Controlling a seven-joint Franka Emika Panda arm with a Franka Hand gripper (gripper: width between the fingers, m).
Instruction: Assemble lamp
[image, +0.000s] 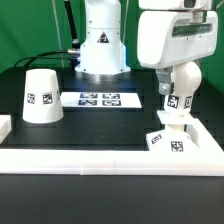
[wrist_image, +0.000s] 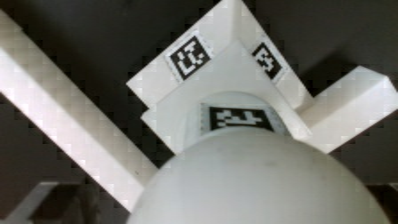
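The white bulb (image: 176, 112) stands upright over the small square stepped base (image: 166, 141), which lies at the exterior view's right, against the white rail corner. The bulb's lower end meets the base top; how deep it sits is hidden. My gripper (image: 180, 98) is closing on the bulb's upper part. In the wrist view the bulb (wrist_image: 249, 175) fills the near field, with the tagged base (wrist_image: 217, 72) beyond it; my fingertips show at the lower left and right edges there. The cone shade (image: 40, 95) stands alone at the exterior view's left.
The marker board (image: 97, 99) lies flat in the middle of the black table. A long white rail (image: 100, 155) runs along the front and turns up the right side (image: 205, 135). The robot's pedestal (image: 103, 50) stands behind.
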